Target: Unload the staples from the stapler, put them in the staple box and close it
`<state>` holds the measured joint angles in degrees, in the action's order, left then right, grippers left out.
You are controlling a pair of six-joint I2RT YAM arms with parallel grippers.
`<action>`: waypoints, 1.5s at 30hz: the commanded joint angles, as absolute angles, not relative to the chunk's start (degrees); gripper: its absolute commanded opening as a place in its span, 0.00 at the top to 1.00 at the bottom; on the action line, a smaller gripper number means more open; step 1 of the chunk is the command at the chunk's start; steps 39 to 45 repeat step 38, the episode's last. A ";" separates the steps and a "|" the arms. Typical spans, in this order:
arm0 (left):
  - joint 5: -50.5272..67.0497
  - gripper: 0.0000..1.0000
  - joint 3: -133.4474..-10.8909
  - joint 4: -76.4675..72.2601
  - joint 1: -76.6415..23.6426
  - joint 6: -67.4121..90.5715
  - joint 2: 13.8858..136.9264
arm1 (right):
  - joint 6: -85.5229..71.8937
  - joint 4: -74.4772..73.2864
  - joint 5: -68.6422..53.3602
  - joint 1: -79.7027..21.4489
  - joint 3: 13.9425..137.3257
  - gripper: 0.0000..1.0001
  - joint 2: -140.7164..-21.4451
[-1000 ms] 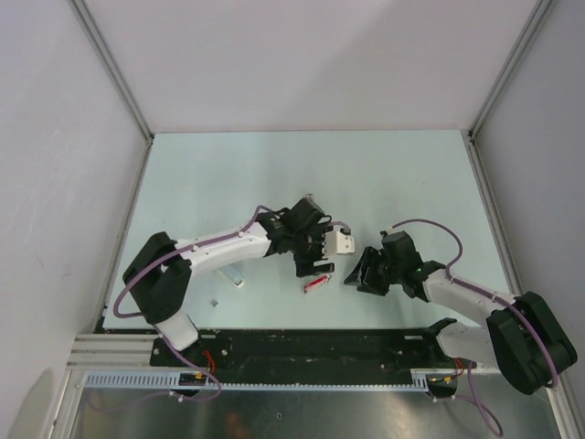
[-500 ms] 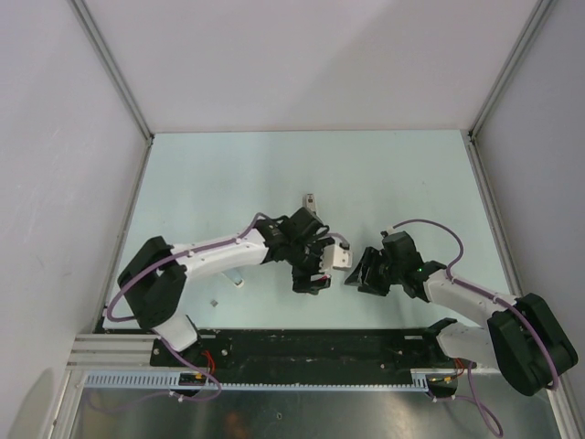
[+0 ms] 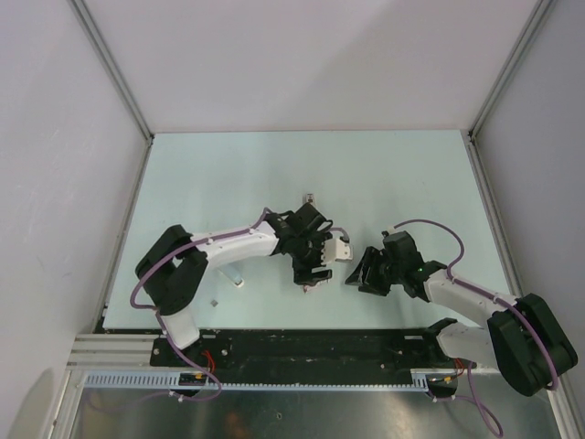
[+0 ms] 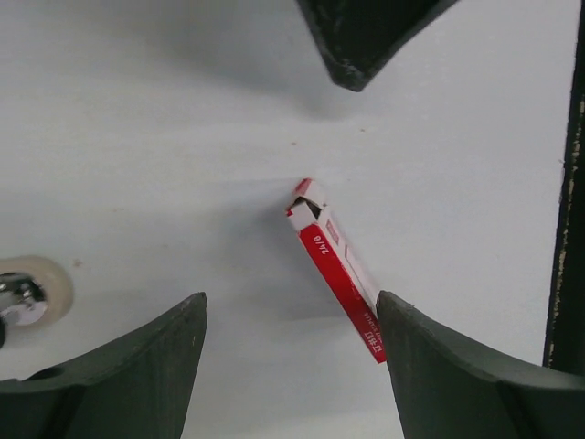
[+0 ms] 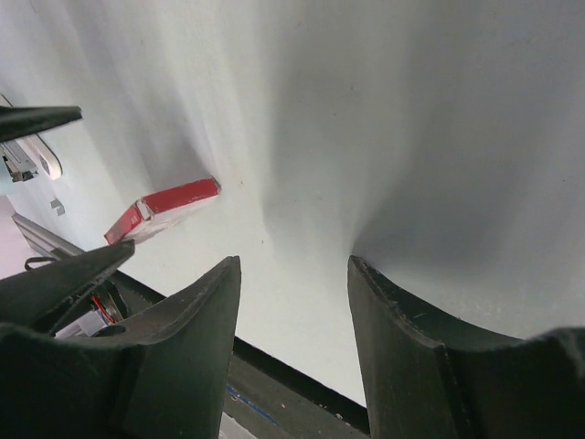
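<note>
Left end effector [image 4: 291, 306]: open, fingers down over the bench [image 3: 393, 174], gripping nothing.
Between its fingers: a red box [image 4: 340, 274] lies flat and slantwise, its open white-edged end towards the middle of the gap, its other end just beside one finger.
Right end effector [image 5: 292, 265]: open, nothing between the fingers, low over bare bench; the red box lies ahead of it and apart.
Spacing of the two: near each other at the near middle of the bench, not touching.
Stapler [image 3: 236, 278]: short pale bar with a whitish end, flat on the bench beside the left forearm, apart from both end effectors.
Loose silvery bit [image 3: 214, 300]: on the bench nearer the front edge, apart from the bar.
</note>
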<state>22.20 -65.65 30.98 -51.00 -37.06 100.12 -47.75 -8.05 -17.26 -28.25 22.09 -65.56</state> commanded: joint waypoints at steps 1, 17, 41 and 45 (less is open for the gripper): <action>24.17 0.21 -68.52 30.79 -49.19 -37.32 100.28 | -46.59 -10.04 -15.78 -27.70 22.68 0.44 -65.19; 25.62 0.21 -70.00 30.92 -45.68 -34.21 98.90 | -46.41 -8.43 -16.08 -27.60 22.94 0.43 -65.91; 38.33 0.00 -65.06 32.03 -3.33 -20.82 68.92 | -32.72 -18.97 -13.36 -26.54 39.47 0.01 -61.47; 38.33 0.00 -65.06 32.03 -3.33 -20.82 68.92 | -32.72 -18.97 -13.36 -26.54 39.47 0.01 -61.47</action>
